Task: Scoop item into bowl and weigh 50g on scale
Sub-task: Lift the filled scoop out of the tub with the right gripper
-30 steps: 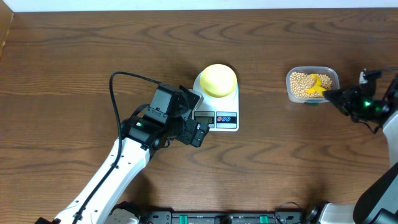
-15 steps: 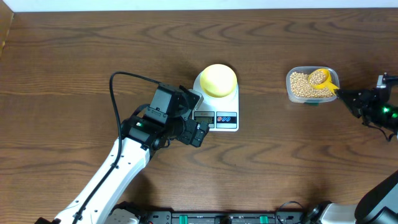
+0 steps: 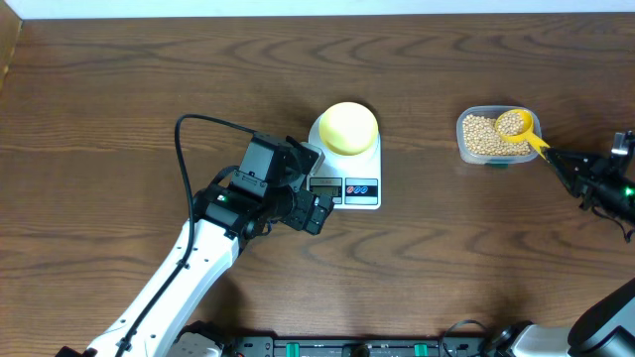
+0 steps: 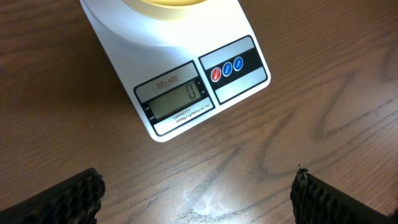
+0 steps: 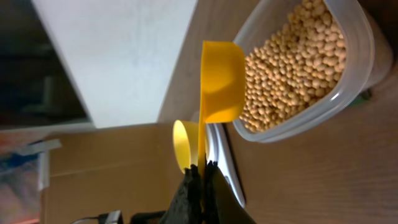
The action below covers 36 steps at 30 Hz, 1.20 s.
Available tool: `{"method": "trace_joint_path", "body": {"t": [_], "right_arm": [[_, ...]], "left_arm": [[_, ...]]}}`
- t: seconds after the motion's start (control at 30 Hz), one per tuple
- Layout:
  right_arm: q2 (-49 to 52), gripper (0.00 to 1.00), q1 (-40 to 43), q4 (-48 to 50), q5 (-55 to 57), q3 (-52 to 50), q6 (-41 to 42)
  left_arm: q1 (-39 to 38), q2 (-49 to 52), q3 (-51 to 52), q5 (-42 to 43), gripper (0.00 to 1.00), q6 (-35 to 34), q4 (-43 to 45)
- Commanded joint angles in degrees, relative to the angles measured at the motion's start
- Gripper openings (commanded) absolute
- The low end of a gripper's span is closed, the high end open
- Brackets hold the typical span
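The pale yellow bowl (image 3: 348,128) sits on the platform of the white scale (image 3: 346,183), whose display (image 4: 175,102) faces my left gripper (image 4: 198,186). That gripper hovers open over bare wood just in front of the scale, holding nothing. Tan beans (image 3: 480,134) fill a clear tub (image 3: 462,149) at the right. My right gripper (image 3: 554,157) is shut on the handle of a yellow scoop (image 3: 515,125), which holds beans over the tub's right side. In the right wrist view the scoop (image 5: 221,81) stands beside the beans (image 5: 298,62), with the bowl (image 5: 182,144) far behind.
A black cable (image 3: 184,149) loops up from the left arm (image 3: 189,268). A pale wall edge (image 3: 317,8) runs along the table's back. Bare wood lies between the scale and the tub.
My right gripper has drawn back to the right, and the scoop has lifted at the tub's right part, now with beans in it. The left arm has not moved.
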<state>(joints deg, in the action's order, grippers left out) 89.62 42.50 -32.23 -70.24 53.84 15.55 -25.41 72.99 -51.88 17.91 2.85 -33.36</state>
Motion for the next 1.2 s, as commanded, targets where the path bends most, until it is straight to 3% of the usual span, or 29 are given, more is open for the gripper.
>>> {"method": "trace_joint_path", "body": {"t": [0.0,0.33,0.6,0.9,1.17], "right_arm": [[0.5,0.01,1.6,1.9,-8.6,-2.3,0.2],[0.5,0.01,0.9,2.4,-15.4,-3.8,0.3],[0.5,0.01,-4.4,4.0,-15.2,-3.8,3.4],[0.5,0.01,-14.2,13.4,-12.3,-3.8,14.2],[0.5,0.01,-25.5,29.5,-8.1,-3.8,30.9]], "left_arm": [[-0.1,0.4,-0.9,0.5,0.98,0.5,0.0],[-0.1,0.4,-0.9,0.5,0.98,0.5,0.0],[-0.1,0.4,-0.9,0.5,0.98,0.5,0.0],[-0.1,0.4,-0.9,0.5,0.98,0.5,0.0],[-0.1,0.4,-0.9,0.5,0.98,0.5,0.0]]}}
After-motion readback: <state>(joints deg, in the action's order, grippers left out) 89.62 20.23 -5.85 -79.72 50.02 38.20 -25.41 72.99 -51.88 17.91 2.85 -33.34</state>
